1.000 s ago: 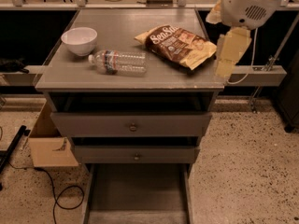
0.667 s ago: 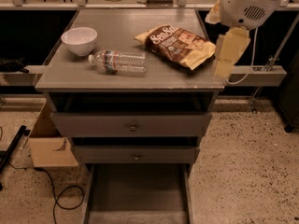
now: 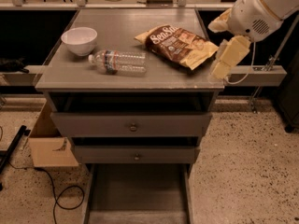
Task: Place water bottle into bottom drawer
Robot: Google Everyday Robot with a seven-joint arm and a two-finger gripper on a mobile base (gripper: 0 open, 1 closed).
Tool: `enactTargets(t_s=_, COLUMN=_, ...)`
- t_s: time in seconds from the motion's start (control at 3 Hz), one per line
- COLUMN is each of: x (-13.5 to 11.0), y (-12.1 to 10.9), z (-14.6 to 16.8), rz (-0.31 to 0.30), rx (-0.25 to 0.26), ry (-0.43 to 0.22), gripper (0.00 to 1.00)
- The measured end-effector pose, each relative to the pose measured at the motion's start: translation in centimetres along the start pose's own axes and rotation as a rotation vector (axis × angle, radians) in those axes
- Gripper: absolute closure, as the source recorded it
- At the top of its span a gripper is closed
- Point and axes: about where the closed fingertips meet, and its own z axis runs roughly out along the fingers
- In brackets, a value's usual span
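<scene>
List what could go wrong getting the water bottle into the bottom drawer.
The water bottle lies on its side near the front edge; a nudge may roll it off.
The claw hangs by the cabinet's right edge, with the chip bag between it and the bottle, so it may drag the bag.
The upper drawers stand ajar above the bottom drawer, crowding the descent.

The bottom drawer (image 3: 138, 190) runs off the lower edge, so its front is out of view. The arm (image 3: 261, 8) is cut by the top and right edges. Its pincer (image 3: 219, 70) hangs at the right front corner of the bench (image 3: 70, 76) — perhaps covering a corner of the snack bag (image 3: 180, 43). The cardboard box (image 3: 49, 146) is partly hidden behind the cabinet (image 3: 133, 125).
</scene>
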Motion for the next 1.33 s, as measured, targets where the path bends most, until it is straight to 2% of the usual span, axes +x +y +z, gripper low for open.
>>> enactTargets(t_s=0.33, x=-1.0, y=-1.6, z=1.8, rz=0.021, rx=-0.025, ry=-0.112, gripper=0.0)
enactTargets(t_s=0.67, x=-1.9, y=-2.3, z=3.2, rz=0.017, rx=-0.051, ry=-0.147, gripper=0.0)
enactTargets(t_s=1.33, x=-6.3, y=-3.8, z=8.8, rz=-0.03, rx=-0.113, ry=-0.097, gripper=0.0)
